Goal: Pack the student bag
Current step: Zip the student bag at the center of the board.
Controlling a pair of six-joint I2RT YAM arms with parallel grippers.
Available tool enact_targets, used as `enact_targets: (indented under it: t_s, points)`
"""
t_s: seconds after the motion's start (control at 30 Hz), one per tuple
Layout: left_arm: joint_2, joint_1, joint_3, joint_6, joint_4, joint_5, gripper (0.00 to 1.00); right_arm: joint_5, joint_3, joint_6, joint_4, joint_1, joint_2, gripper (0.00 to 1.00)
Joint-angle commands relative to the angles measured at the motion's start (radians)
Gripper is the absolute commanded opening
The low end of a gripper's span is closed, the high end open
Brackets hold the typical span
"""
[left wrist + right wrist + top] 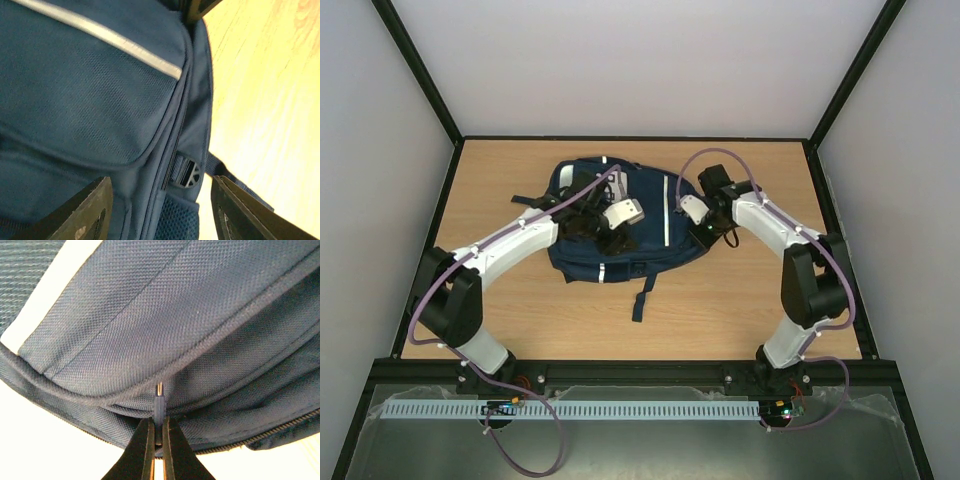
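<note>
The student bag (620,235), a navy backpack with white reflective stripes, lies flat in the middle of the table. My left gripper (620,243) hovers over its front, open and empty; in the left wrist view its fingers (85,212) spread wide above the bag's side seam and a grey strap buckle (186,173). My right gripper (702,235) is at the bag's right edge. In the right wrist view it (157,432) is shut on a dark blue zip pull (159,407) at the bag's zip seam (210,390).
A dark strap (642,296) trails from the bag toward the near edge. The wooden table (740,300) is walled by black frame posts and pale side panels. Purple cables loop above both arms.
</note>
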Motion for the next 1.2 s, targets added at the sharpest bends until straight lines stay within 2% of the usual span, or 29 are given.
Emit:
enact_targets:
  t_s: [0.0, 0.33, 0.5, 0.67, 0.83, 0.97, 1.17]
  points:
    - [0.005, -0.047, 0.058, 0.065, 0.043, 0.024, 0.56, -0.045, 0.055, -0.101, -0.14, -0.012, -0.077, 0.01]
    - [-0.024, -0.195, -0.009, 0.08, 0.295, -0.028, 0.56, -0.239, 0.097, -0.137, -0.271, 0.006, -0.164, 0.01]
    - [-0.028, -0.226, -0.064, 0.03, 0.389, -0.068, 0.56, -0.321, 0.137, -0.075, -0.309, 0.022, -0.166, 0.01]
    - [-0.038, -0.252, -0.115, -0.018, 0.445, -0.193, 0.56, -0.352, 0.152, -0.071, -0.326, 0.022, -0.165, 0.01]
    - [-0.019, -0.256, -0.124, -0.051, 0.479, -0.269, 0.43, -0.357, 0.149, -0.09, -0.353, 0.023, -0.173, 0.01]
    - [0.007, -0.256, -0.112, -0.06, 0.496, -0.286, 0.41, -0.358, 0.139, -0.091, -0.355, 0.022, -0.175, 0.01]
    - [0.039, -0.256, -0.089, -0.037, 0.474, -0.238, 0.13, -0.321, 0.13, -0.076, -0.33, 0.008, -0.147, 0.01]
